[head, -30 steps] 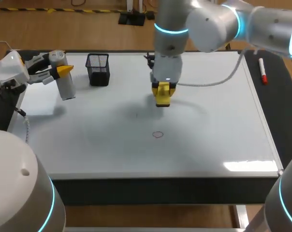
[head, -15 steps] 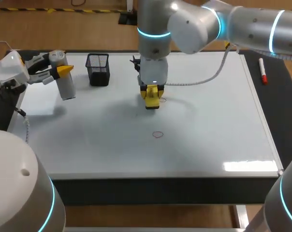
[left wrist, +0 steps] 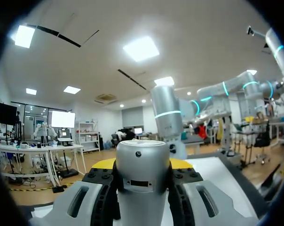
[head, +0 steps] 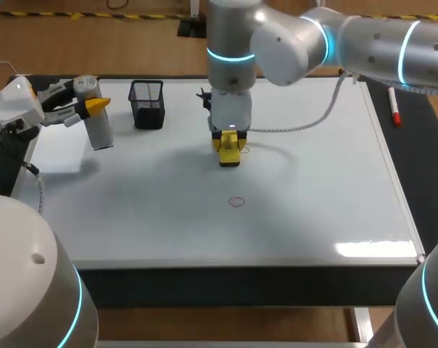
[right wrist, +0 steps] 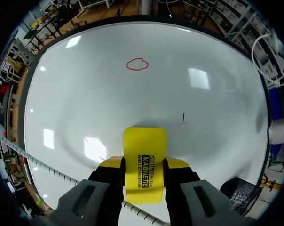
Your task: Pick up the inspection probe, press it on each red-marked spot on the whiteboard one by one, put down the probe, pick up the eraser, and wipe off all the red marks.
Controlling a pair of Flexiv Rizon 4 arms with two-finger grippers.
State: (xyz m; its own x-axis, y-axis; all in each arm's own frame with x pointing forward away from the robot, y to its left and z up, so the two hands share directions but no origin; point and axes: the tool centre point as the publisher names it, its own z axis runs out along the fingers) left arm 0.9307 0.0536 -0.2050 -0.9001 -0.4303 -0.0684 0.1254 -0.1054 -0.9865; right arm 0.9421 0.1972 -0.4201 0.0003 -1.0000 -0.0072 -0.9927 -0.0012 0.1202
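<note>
Head view: the R arm comes in from the far right corner and reaches past the middle of the whiteboard (head: pixel 313 210). Its right gripper (head: pixel 228 148) points down, both fingers clamped on the yellow eraser (head: pixel 228 155). The eraser sits low at the board (can't tell if it's touching). A red ring (head: pixel 236 202) is drawn nearer the front edge, apart from the eraser. Over the board's left edge the left gripper (head: pixel 91 107) is closed round the inspection probe (head: pixel 98 129), a grey cylinder held upright. A black mesh cup (head: pixel 147 104) stands near it, btw probe and eraser. A red marker (head: pixel 394 107) lies off the board on the dark strip at right.

Left wrist view: the left gripper (left wrist: pixel 142 165) has the inspection probe (left wrist: pixel 143 153) pinched from both sides. The probe's rounded top fills the gap and only slivers of yellow tip show behind it.

Right wrist view: the right gripper (right wrist: pixel 144 165) grips the eraser (right wrist: pixel 144 155) by its long sides, w/ the pad sticking out ahead of the fingers. The red ring (right wrist: pixel 137 64) lies well ahead on the whiteboard (right wrist: pixel 76 94), and a short dark tick (right wrist: pixel 183 117) sits btw the two, off to one side.
</note>
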